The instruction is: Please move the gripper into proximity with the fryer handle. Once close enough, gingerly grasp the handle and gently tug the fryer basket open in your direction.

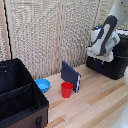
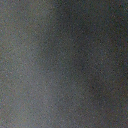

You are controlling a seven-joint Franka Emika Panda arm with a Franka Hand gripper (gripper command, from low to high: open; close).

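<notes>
The white and dark-grey arm [image 1: 105,35] reached down from the upper corner at the exterior view's right, its end effector [image 1: 100,56] low, fingers hidden; the wrist view was blurred grey.

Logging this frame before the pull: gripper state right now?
Gripper: cannot be told. The arm hides the fingers against the fryer in the exterior view, and the wrist view is a grey blur.

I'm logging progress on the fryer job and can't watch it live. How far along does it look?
Approach looks done: the arm is right against the black fryer at the exterior view's right. Whether the grasp is made cannot be told: the arm hides the gripper and handle, and the wrist view is a grey blur. The basket shows no visible gap, so the pull seems left.
</notes>
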